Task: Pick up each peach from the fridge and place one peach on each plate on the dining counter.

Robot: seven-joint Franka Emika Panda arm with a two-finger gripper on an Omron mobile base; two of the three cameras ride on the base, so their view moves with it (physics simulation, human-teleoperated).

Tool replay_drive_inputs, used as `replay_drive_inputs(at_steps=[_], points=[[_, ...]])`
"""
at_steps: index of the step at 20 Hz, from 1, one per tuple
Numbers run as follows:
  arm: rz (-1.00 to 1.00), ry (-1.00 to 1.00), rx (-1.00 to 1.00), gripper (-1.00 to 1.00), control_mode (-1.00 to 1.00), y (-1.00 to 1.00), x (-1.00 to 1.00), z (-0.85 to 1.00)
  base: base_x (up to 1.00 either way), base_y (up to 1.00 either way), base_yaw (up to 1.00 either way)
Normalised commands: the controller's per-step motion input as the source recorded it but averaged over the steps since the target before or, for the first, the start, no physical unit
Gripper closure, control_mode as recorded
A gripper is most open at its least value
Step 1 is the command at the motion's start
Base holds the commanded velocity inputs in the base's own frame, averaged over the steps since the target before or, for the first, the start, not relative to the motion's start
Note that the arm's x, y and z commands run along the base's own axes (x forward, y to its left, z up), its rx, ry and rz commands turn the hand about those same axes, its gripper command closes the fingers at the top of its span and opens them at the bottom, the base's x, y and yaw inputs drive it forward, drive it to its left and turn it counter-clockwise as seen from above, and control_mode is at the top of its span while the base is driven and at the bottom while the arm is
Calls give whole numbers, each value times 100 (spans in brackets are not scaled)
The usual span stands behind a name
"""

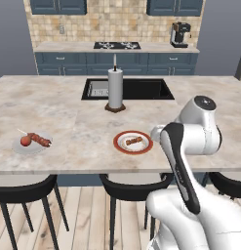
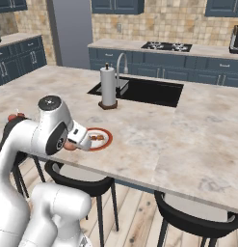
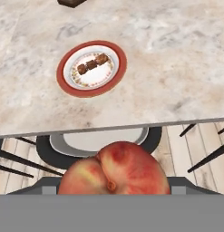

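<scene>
With the peach point(image 3: 114, 168) gripped in the end effector point(image 3: 114, 188) short of the surface point(image 1: 68, 117) edge, a premature release could drop it before the red-rimmed plate point(image 3: 91, 68) is reached.

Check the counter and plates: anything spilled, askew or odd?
Nothing stands out. The red-rimmed plate lies flat, skewer centred; the grey plate holds a peach and skewer; the paper towel roll stands upright.

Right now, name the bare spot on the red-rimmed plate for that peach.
On the red-rimmed plate, the skewer crosses the upper middle; the white patch below it, toward the counter edge, is bare. The gripper holds the peach.
</scene>
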Motion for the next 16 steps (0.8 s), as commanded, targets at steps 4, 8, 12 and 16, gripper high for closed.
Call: replay_drive_inputs(at_steps=[4, 8, 12, 16], points=[[6, 6, -13, 100, -100, 20, 75, -55, 0, 0, 0], [8, 2, -6, 100, -100, 5, 76, -47, 0, 0, 0], [8, 4, 0, 100, -100, 0, 83, -9, 0, 0, 0], [6, 9, 0, 100, -100, 0, 74, -5, 0, 0, 0]])
